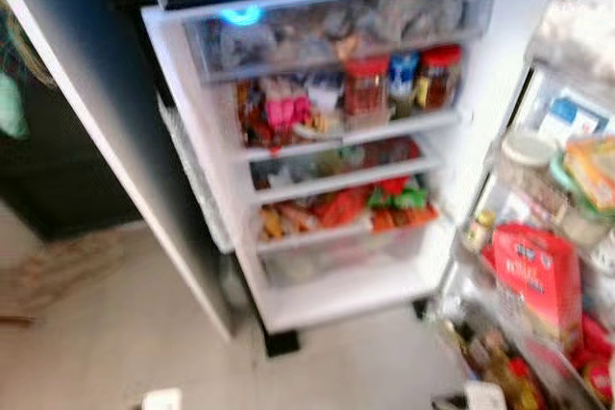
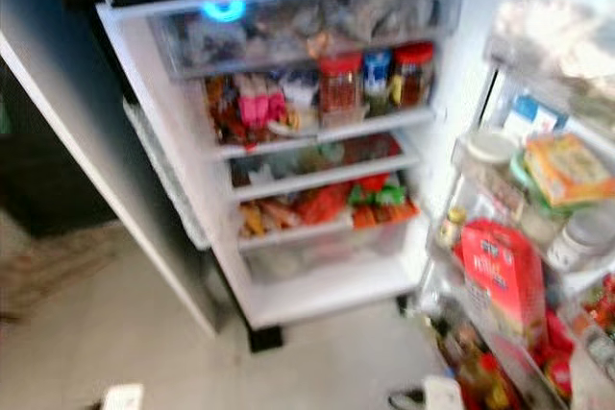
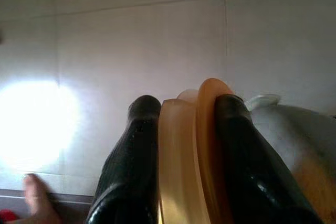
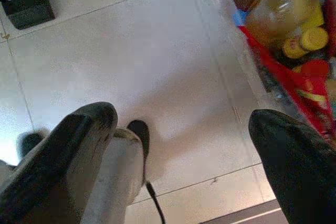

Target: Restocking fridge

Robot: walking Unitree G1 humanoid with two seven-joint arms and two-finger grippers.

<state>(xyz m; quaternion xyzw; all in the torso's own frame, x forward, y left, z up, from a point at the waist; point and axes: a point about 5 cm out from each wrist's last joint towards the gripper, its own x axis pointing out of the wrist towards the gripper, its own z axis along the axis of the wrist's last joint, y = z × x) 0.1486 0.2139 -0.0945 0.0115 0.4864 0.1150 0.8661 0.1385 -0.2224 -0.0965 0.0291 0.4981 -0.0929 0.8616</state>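
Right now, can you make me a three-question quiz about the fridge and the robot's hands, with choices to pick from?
1. Where is the red box?
A. on the floor
B. on a door shelf at the right
C. in the top drawer

2. What colour are the lids of the two big jars?
A. red
B. green
C. black

3. What is the left gripper doing?
A. holding nothing
B. clamping a flat orange thing
C. pushing the door

Answers: B, it stands among the door's bottles; A, both caps are red; B, both fingers squeeze it.
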